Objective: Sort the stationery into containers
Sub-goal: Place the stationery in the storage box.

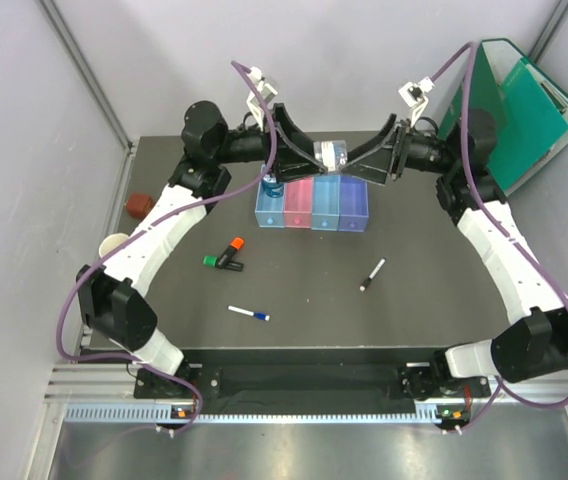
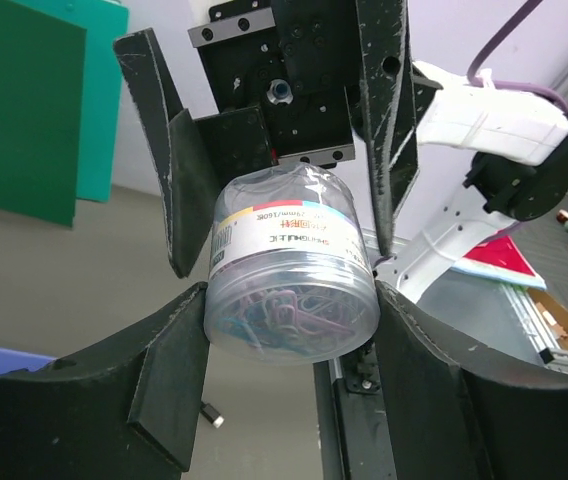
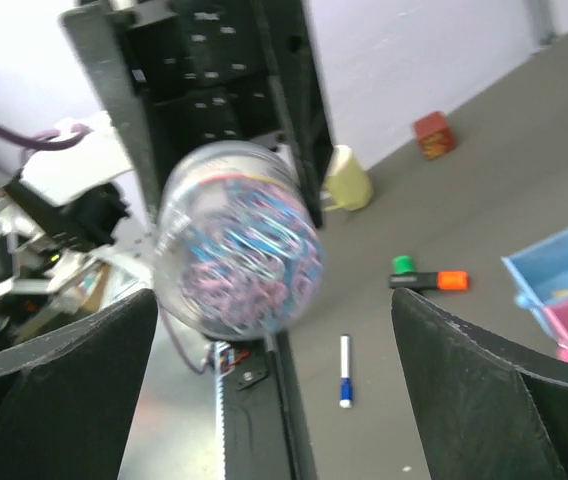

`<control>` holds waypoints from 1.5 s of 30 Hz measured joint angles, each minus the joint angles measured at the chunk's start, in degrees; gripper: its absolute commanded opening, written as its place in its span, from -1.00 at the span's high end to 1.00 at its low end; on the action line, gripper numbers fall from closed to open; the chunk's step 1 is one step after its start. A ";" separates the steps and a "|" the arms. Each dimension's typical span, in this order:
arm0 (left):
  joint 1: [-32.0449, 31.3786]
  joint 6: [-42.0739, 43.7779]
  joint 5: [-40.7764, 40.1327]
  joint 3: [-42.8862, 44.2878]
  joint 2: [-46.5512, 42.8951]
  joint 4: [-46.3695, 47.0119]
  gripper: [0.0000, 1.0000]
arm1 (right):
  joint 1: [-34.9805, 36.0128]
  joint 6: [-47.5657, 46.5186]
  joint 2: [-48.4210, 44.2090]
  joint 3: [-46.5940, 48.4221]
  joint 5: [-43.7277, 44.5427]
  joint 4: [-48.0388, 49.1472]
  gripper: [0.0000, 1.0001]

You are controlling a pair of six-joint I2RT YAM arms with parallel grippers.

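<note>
My left gripper (image 1: 311, 150) is shut on a clear round jar of coloured paper clips (image 1: 332, 153), held above the row of bins (image 1: 312, 205). In the left wrist view both fingers press the jar (image 2: 294, 290). My right gripper (image 1: 361, 157) faces it, open, with its fingers (image 3: 484, 380) wide of the jar (image 3: 239, 240). On the table lie the orange-and-black highlighter (image 1: 232, 246), green highlighter (image 1: 216, 262), blue-capped white pen (image 1: 249, 314) and black-and-white marker (image 1: 372, 274). Something dark blue (image 1: 271, 183) sits in the leftmost bin. Eraser and grey piece are not seen.
Green folders (image 1: 524, 110) lean at the back right. A pale yellow cup (image 1: 114, 244) and a red-brown block (image 1: 140, 205) stand at the left edge. The cup (image 3: 344, 178) and the block (image 3: 431, 134) also show in the right wrist view.
</note>
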 measured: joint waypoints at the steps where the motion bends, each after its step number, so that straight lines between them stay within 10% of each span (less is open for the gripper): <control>1: 0.15 0.90 -0.24 0.39 0.00 -1.20 1.00 | -0.44 -1.75 0.00 0.33 0.39 -2.32 -0.99; 13: 1.92 37.51 -18.49 14.25 2.36 -40.24 1.00 | -5.09 -40.83 4.13 18.34 24.41 -41.75 -0.99; 26: 2.38 64.96 -33.73 30.18 25.51 -67.80 1.00 | -5.55 -59.82 3.72 18.62 46.29 -54.93 -0.99; 45: -4.42 88.70 -34.05 46.29 41.48 -74.47 1.00 | -20.26 -70.03 -6.19 18.03 55.47 -58.29 -0.99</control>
